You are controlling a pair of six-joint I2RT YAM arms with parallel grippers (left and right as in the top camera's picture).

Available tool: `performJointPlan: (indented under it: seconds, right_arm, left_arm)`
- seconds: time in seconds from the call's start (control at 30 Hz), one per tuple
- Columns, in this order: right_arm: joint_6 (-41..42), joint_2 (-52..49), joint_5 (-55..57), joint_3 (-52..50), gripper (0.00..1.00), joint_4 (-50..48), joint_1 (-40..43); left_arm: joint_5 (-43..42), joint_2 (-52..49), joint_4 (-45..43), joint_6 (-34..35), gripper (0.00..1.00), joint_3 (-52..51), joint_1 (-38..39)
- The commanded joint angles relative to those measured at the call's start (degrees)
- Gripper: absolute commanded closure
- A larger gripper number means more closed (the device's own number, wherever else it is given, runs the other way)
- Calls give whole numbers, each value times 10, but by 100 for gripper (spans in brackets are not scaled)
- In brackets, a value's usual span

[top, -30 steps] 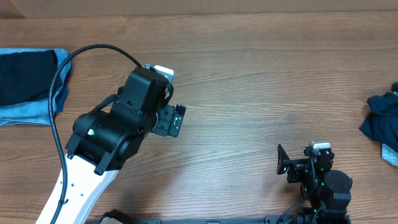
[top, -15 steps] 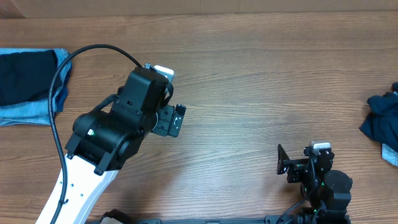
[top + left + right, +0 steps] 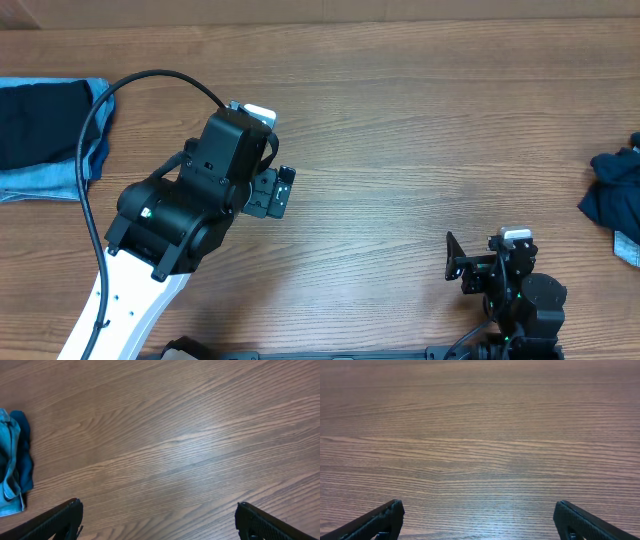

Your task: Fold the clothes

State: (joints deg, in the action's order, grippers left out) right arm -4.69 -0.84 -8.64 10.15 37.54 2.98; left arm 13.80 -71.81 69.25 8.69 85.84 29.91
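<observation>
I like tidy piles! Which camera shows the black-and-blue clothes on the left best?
The overhead view: the clothes lie flat at the left edge, black on light blue, partly cut off. The left wrist view shows some blue cloth at its edge; whether it is this pile, I cannot tell. The right wrist view shows none.

The bench (image 3: 420,120) is warm brown with fine, darker wood grain. The left arm (image 3: 185,215) is black with a white lower link and a black cable (image 3: 92,130). Just beyond that cable, a black garment (image 3: 40,120) lies on light blue denim (image 3: 40,185). Well away from the cable, a crumpled garment (image 3: 612,190) is dark navy.
</observation>
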Motion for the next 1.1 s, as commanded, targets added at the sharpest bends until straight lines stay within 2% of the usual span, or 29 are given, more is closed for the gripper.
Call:
performJointPlan:
  seconds: [0.0, 0.1, 0.23, 0.37, 0.57, 0.77, 0.9, 1.07]
  right_arm:
    - [2, 7, 1, -10, 0, -2, 2]
    - [2, 7, 1, -10, 0, -2, 2]
    - [2, 7, 1, -10, 0, -2, 2]
    - [2, 7, 1, -10, 0, -2, 2]
    - [2, 7, 1, -10, 0, -2, 2]
    - [2, 7, 0, -10, 0, -2, 2]
    - [2, 7, 1, -10, 0, -2, 2]
    - [2, 7, 1, -10, 0, -2, 2]
  left_arm:
    - [32, 4, 7, -21, 0, 2, -27]
    - [-15, 16, -38, -54, 0, -7, -74]
    - [-203, 54, -129, -152, 0, -51, -178]
    - [-299, 125, -220, -155, 0, -145, -261]
    - [-299, 285, -351, -154, 0, -347, -280]
    - [-299, 437, -443, -153, 0, -536, -281]
    - [-300, 526, -474, -149, 0, -633, -281]
    - [-299, 600, -474, -149, 0, -699, -281]
